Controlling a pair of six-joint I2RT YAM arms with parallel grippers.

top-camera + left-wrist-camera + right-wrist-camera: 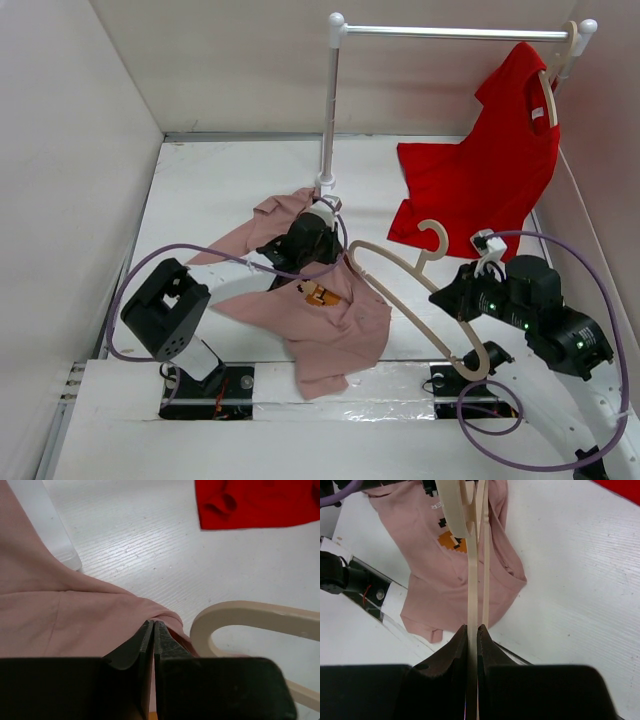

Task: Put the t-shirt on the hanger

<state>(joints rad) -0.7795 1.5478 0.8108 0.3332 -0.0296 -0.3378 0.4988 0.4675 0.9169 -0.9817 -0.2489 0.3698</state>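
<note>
- White table [230,180]: the t-shirt [340,325] is pinched by the left gripper [153,625].
- The hanger [250,611], clamped by the right gripper [472,629], is pointed lengthwise at that pinch, with its free end just beside it.

Shot from high behind the bases over the whole table [230,180], close behind the left gripper [153,625] facing far-right, and close behind the right gripper [472,628] facing left, all sharing t-shirt [345,325] and hanger [416,266].
</note>
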